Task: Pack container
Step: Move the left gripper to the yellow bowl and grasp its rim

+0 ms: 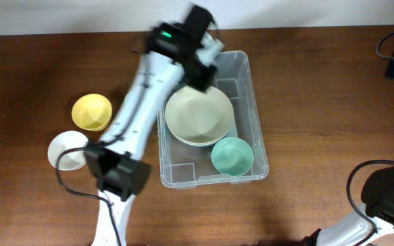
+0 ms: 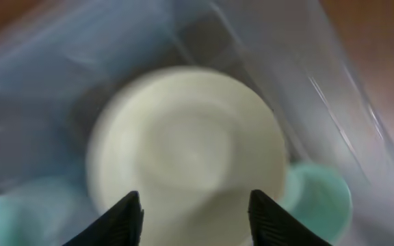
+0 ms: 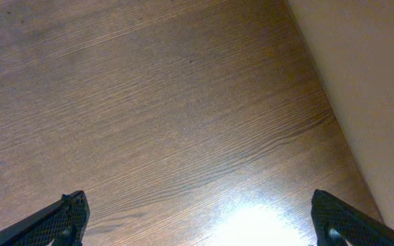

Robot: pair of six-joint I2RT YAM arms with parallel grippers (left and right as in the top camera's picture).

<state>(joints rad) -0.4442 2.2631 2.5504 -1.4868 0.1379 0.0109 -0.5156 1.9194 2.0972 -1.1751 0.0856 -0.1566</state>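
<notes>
Hovering over the upper end of the container (image 1: 183, 174), which is sitting mid-frame in the overhead view, the left gripper (image 2: 195, 217) is hanging with its jaws apart and nothing between them, pointing down at the big cream bowl (image 1: 199, 115). The right gripper (image 3: 200, 225) is idling at the upper right, also spread wide, over bare table (image 3: 183, 102). My worry is that the bin is getting crowded: the cream bowl is taking up most of the middle and the teal bowl (image 1: 232, 156) is sitting at the lower right corner, so the yellow bowl (image 1: 92, 111) and white bowl (image 1: 67, 150), waiting outside at the left, are probably going on top, where a sloppy drop could slide or tip. The overhead is showing those two leftovers and the whole layout, while the left wrist view (badly blurred, mind you) is the only one showing the jaw gap.
</notes>
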